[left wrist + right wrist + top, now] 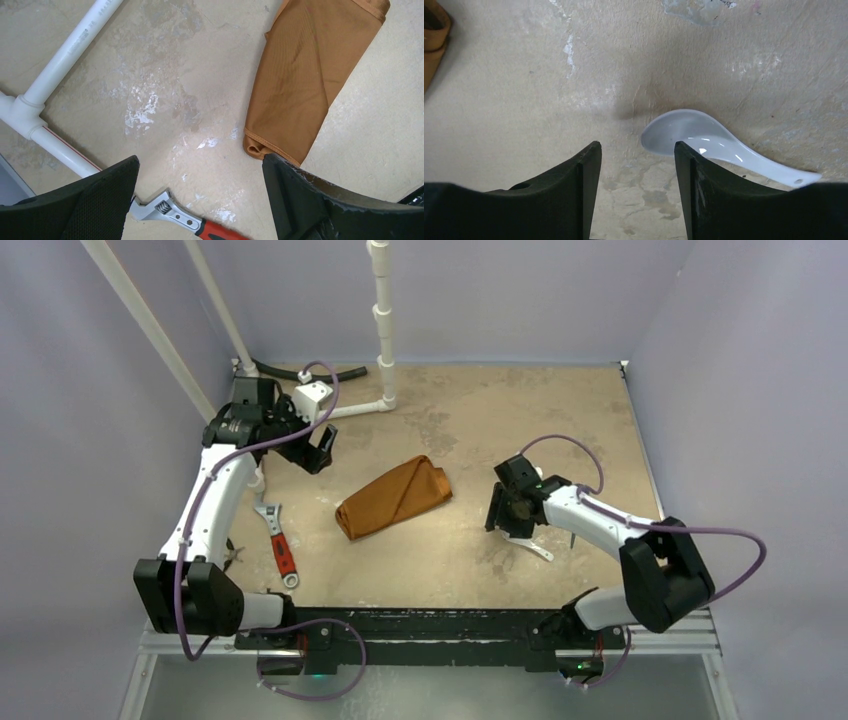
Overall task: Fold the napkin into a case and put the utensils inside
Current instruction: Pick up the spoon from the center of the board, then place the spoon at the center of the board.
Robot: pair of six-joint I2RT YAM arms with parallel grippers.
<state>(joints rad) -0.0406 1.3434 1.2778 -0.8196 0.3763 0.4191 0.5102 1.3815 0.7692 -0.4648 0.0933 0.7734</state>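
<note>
right tool [638, 146] low beside spoon [696, 131] (jaws apart) | left tool [200, 158] hovers

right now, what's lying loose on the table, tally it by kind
cloth (folded napkin): 1
eating utensils (white spoon): 1
hand tools (red-handled wrench): 1
total: 3
Anything hidden under the arms is not counted.
</note>
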